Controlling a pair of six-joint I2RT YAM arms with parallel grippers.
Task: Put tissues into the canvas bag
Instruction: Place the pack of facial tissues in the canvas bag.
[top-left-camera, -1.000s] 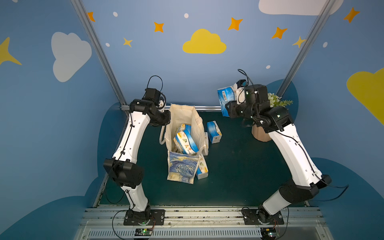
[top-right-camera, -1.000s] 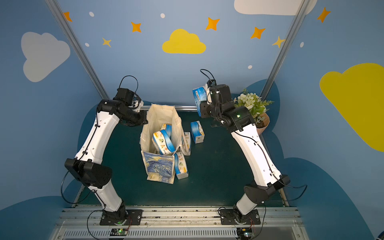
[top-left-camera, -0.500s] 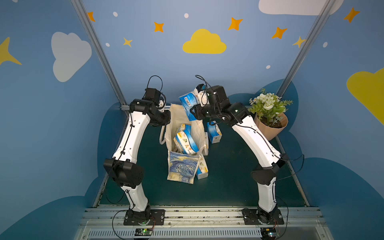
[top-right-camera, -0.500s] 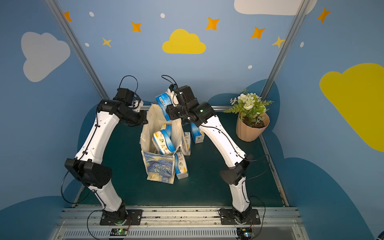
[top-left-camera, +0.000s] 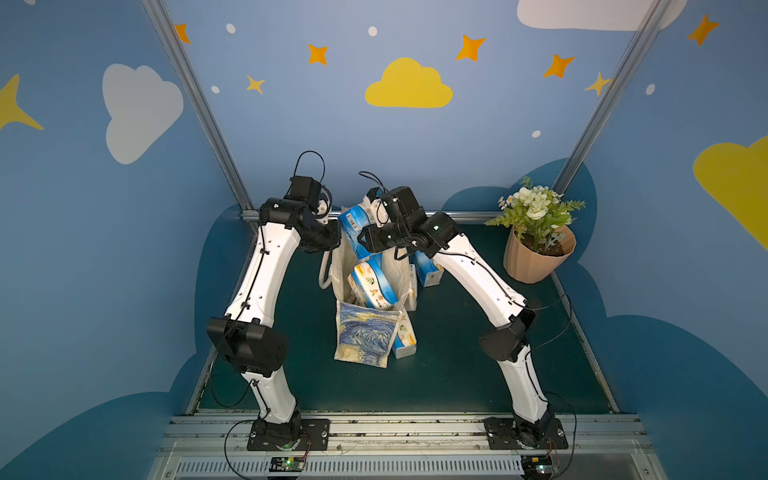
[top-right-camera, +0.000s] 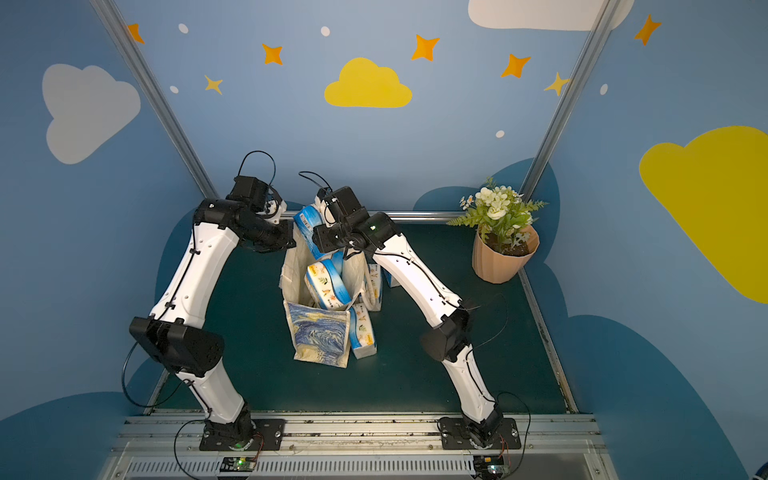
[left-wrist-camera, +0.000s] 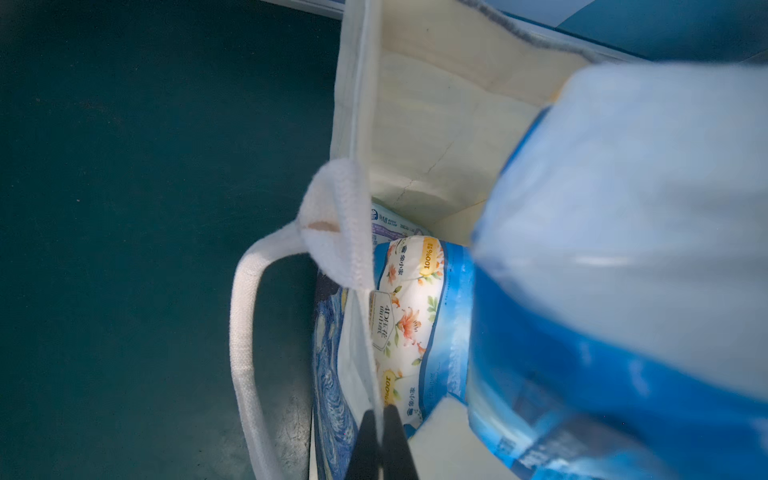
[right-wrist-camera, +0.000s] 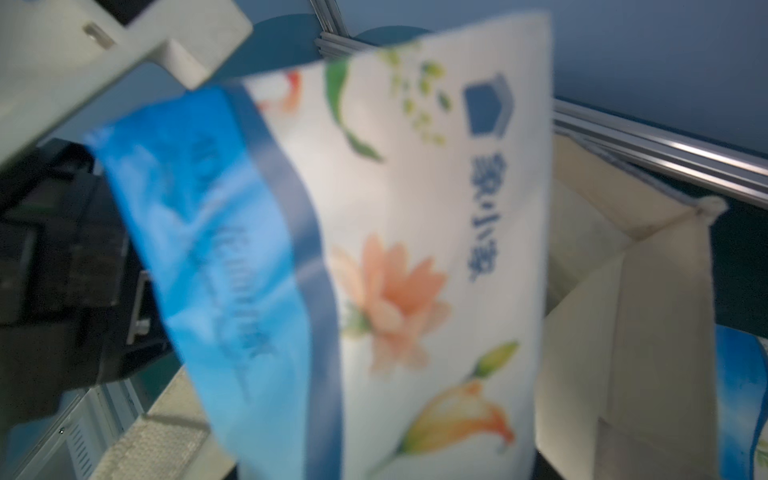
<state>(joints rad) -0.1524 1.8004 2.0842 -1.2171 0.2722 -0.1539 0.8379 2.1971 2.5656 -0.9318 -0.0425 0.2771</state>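
Canvas bag (top-left-camera: 365, 336), a tall cream tote with a blue-yellow swirl print, stands on the dark green mat (top-left-camera: 457, 374). Left gripper (left-wrist-camera: 380, 419) is pinched tight on its rim, holding the mouth wide. Right gripper (right-wrist-camera: 166, 249) hangs over the opening with a white-and-blue soft tissue pack (top-left-camera: 351, 226). Clamped, not loose! Best dropped end-first, beside the packs inside (top-left-camera: 370, 282).

Dark teal tabletop (top-left-camera: 457, 374): canvas bag (top-left-camera: 365, 345) upright at centre. One tissue pack (top-left-camera: 405, 338) lying against its right near corner. More tissue packs (top-left-camera: 428, 270) just right, farther back. Peach flowerpot (top-left-camera: 536, 257) in far right corner.
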